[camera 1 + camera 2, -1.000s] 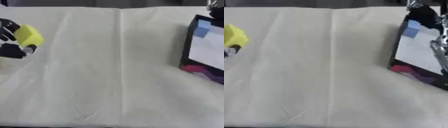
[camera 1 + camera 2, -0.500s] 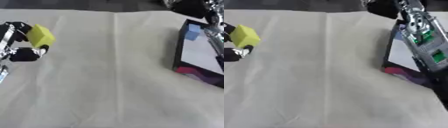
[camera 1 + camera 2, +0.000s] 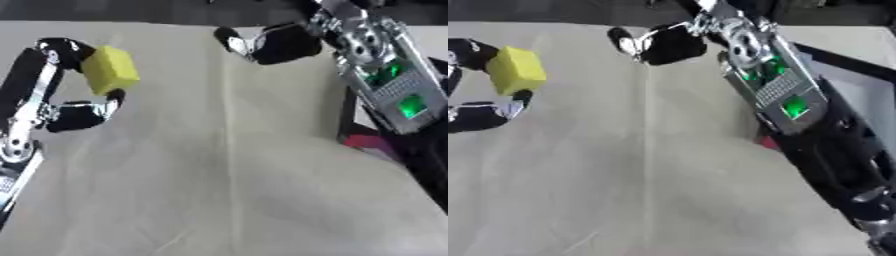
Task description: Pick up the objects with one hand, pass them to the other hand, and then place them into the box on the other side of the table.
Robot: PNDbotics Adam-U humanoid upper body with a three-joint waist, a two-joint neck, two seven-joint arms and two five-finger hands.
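My left hand (image 3: 74, 107) pinches the yellow block (image 3: 108, 70) above the tabletop's left edge. It looks light and maybe soft, so my right hand (image 3: 271, 44), fingers partly curled and empty, should take its free faces.

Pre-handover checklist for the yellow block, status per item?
1. Yellow block held by left hand: ok, pinched between a finger above and the thumb below.
2. Block off the table: ok, it is raised clear of the cloth.
3. Right hand brought in toward the middle: ok, it is over the table's far centre.
4. Right hand ready to receive: ok, it is open and empty.
5. Hands close enough to pass: not ok, a gap of bare cloth lies between them.
6. Box on the right side reachable: cannot tell, the right arm covers most of it.
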